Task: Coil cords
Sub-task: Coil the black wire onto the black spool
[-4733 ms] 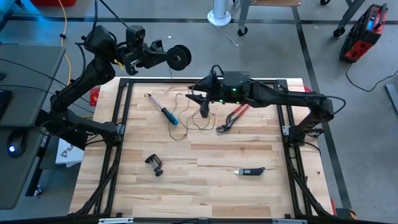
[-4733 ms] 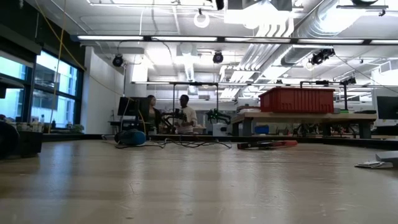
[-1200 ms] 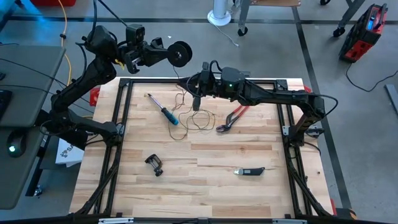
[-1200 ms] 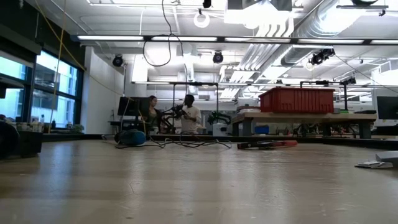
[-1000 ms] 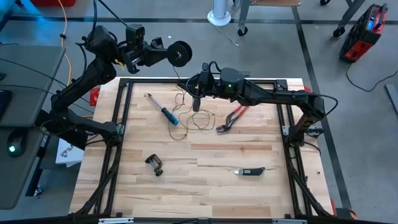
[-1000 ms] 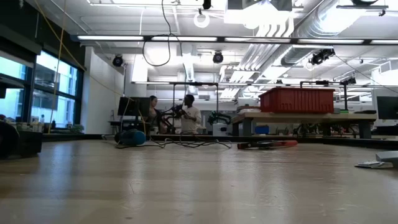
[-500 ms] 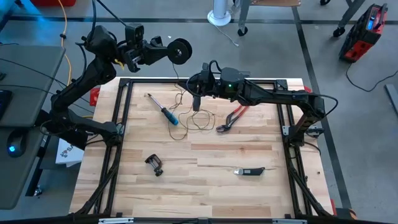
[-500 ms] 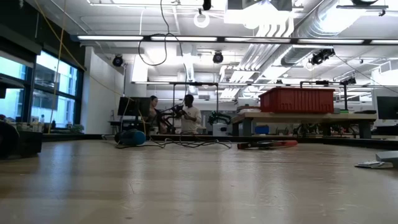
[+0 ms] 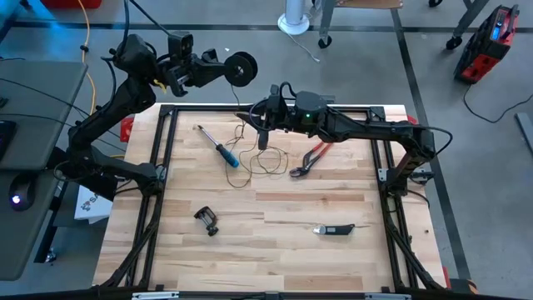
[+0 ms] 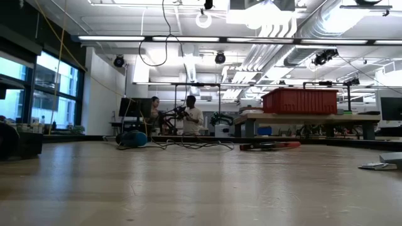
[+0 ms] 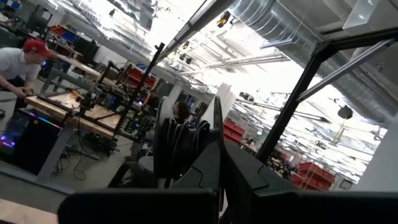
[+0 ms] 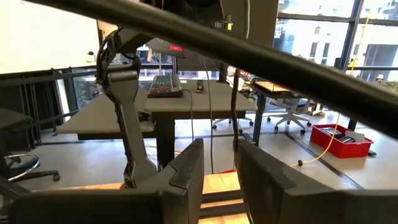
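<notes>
The small round black reel [image 9: 241,69] hangs in the air beyond the table's far left corner, with my left gripper [image 9: 220,71] shut on it. The left wrist view shows the reel [image 11: 181,144] edge-on. The hair-thin dark cord [image 9: 263,162] lies in loose loops on the wood, and one strand rises to my right gripper [image 9: 260,127], which hovers level above the far middle of the table. In the right wrist view my right gripper [image 12: 219,169] is open, and the cord [image 12: 210,118] runs down through the gap between its fingers. My left gripper holds the reel by the edge nearest to it [image 11: 208,163], pinched between the two fingers. The fingers come nearly level from the table's left. The reel is clear of everything, its flat face turned toward the high camera. Whether my right gripper touches the cord that runs between its fingers, I cannot tell.
A blue-handled screwdriver [image 9: 220,147] lies left of the cord loops and red pliers [image 9: 312,156] right of them. Nearer the front lie a black clamp [image 9: 206,220] and a black folding tool [image 9: 335,228]. Black frame rails [image 9: 164,150] border the table. People [image 10: 188,116] stand in the room behind.
</notes>
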